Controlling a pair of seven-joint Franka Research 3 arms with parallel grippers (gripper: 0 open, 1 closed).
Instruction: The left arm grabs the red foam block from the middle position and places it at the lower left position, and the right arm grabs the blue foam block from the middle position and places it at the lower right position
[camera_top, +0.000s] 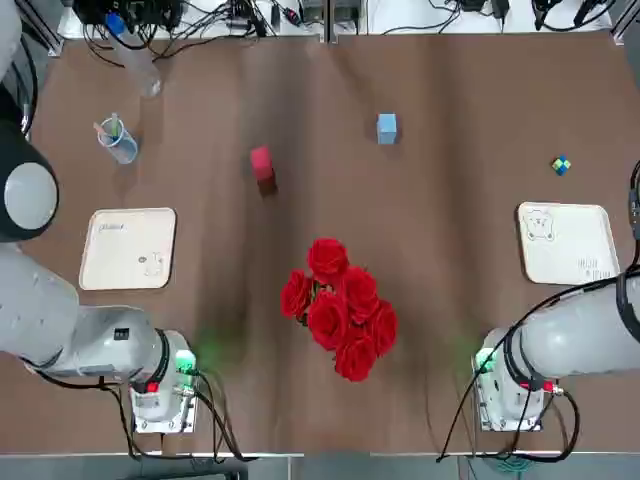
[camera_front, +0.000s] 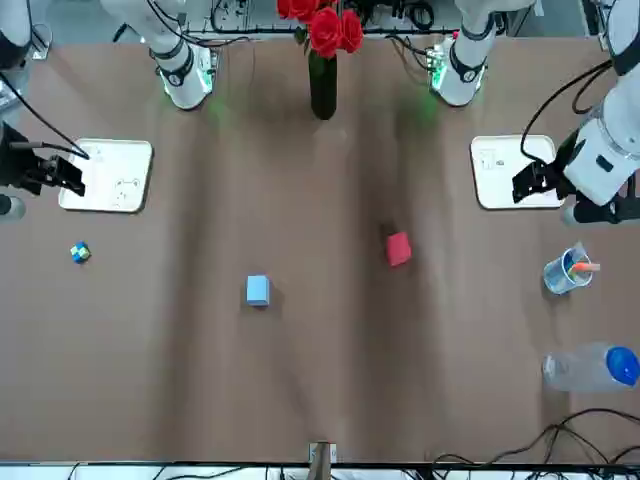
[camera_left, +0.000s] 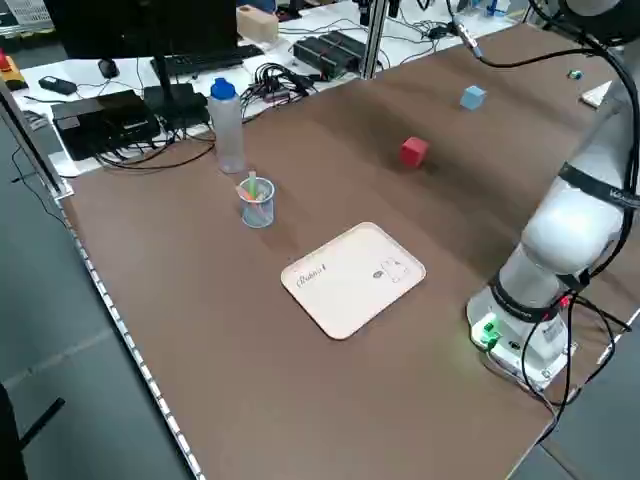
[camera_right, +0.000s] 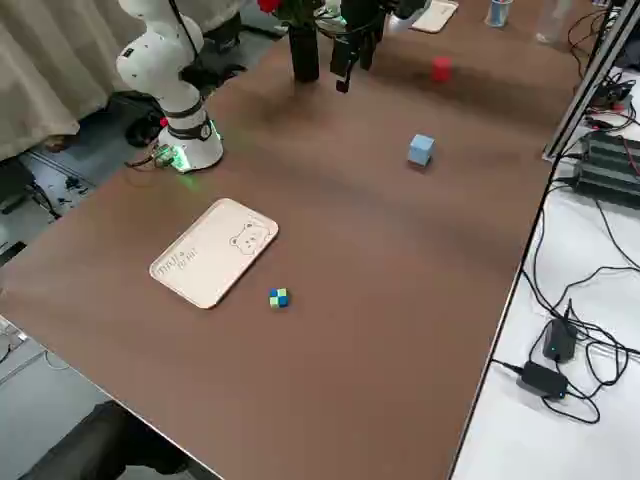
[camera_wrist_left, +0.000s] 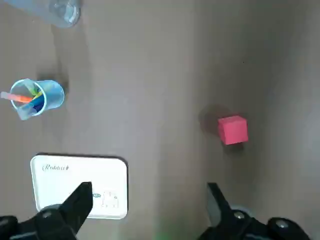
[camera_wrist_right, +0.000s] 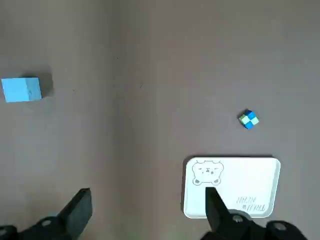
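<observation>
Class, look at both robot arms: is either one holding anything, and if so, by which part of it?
Nothing is held: both arms' jaws stand open, and the red foam block and blue foam block lie on the table.

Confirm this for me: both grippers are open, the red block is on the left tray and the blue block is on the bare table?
Not quite: the red block is on the bare table too, off the left tray, as the top view shows. The rest stands.

Overhead camera looks straight down; front camera faces the robot; side cameras peer diagonally; both wrist cameras catch trays (camera_wrist_left: 80, 187) close up.
</observation>
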